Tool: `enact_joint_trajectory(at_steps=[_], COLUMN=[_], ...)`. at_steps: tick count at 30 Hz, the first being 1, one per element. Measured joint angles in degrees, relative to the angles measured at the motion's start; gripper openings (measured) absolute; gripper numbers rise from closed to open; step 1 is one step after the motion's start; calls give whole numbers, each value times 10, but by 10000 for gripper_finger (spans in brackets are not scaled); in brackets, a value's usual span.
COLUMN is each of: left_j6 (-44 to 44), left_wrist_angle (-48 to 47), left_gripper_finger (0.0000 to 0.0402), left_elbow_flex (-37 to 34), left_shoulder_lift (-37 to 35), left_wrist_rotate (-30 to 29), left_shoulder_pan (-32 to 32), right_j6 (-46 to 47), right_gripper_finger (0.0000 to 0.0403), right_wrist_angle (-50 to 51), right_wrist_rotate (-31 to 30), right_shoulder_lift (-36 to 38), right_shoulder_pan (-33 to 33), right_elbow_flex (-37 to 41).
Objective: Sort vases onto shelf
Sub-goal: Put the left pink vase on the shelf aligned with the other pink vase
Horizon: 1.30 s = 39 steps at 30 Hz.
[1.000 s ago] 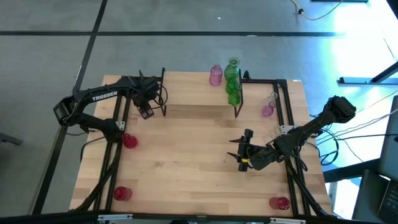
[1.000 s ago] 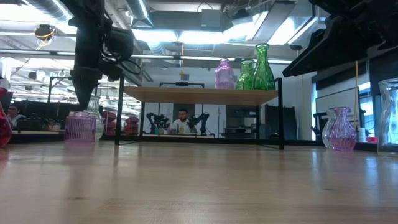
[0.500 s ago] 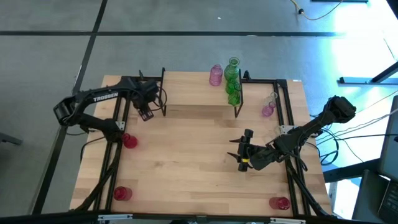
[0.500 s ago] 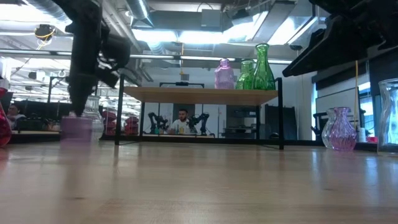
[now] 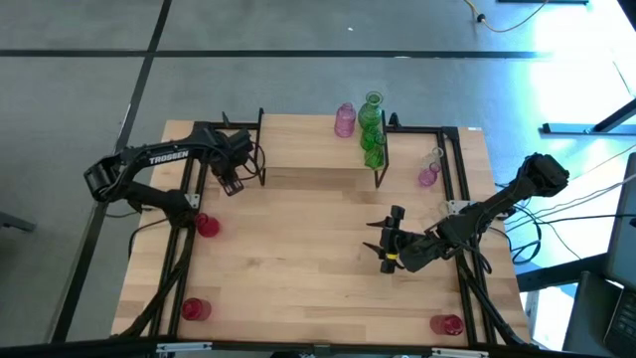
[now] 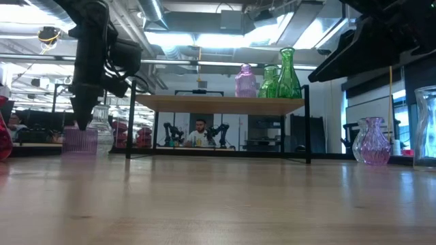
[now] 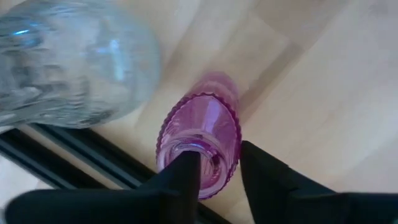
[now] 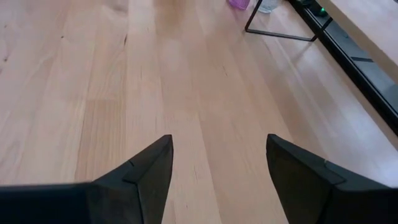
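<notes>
The shelf (image 5: 318, 152), a pale wood board with a fine straight grain carried on thin black metal legs, is taken as the landmark. On its right end three glass vases are gathered: a ribbed pink bottle (image 6: 245, 81) with a narrow neck, and beside it two translucent green vases (image 5: 373, 127), the taller (image 6: 287, 71) flaring from a slim neck to a wide foot.

Just off the shelf's left end the left gripper (image 7: 214, 165) is seen above a ribbed pink vase (image 7: 202, 143), a fluted, cylindrical piece of translucent glass standing upright on the table (image 5: 298, 259). In the left wrist view one dark finger (image 7: 183, 177) is set inside the vase's round mouth and the other lies against its outer wall, so the rim is between them. A rounded clear glass vase (image 7: 68, 62) with a rippled surface stands just beside the pink one.

To the right of the shelf a bulbous pink-purple vase (image 5: 427, 176) and a clear one (image 5: 434, 157) are placed close together. Well in front of the shelf, red vases are set at the table's left edge (image 5: 207, 226) and front left corner (image 5: 194, 309), and a pink one at its front right corner (image 5: 447, 324).

The right gripper (image 8: 217, 168) is held in front of the shelf's right end, its angular dark fingers spread wide over bare, smooth wood planks, with nothing between them.
</notes>
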State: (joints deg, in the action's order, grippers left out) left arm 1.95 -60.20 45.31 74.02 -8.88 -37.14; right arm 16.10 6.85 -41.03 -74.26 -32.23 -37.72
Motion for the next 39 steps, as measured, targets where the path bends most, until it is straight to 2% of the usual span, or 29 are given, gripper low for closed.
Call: enact_joint_trajectory(at_steps=[6,23,32,39], left_j6=[-22,-190,-281,-283], left_wrist_angle=[-25,-38,-24,18], left_gripper_finger=[30,31,32,32], left_elbow_flex=[18,30,125,224], left_shoulder_lift=[3,2,17,130], left_wrist_rotate=[23,46,57,77], left_shoulder_pan=[41,272,393,442], right_j6=[0,1,-1,-1], right_gripper_finger=[238,238,238,238], right_wrist_angle=[1,1,1,1], right_wrist_rotate=[0,0,-2,-2], right_shoulder_lift=[0,0,0,0], right_shoulder_pan=[0,0,0,0], right_elbow_flex=[0,0,0,0])
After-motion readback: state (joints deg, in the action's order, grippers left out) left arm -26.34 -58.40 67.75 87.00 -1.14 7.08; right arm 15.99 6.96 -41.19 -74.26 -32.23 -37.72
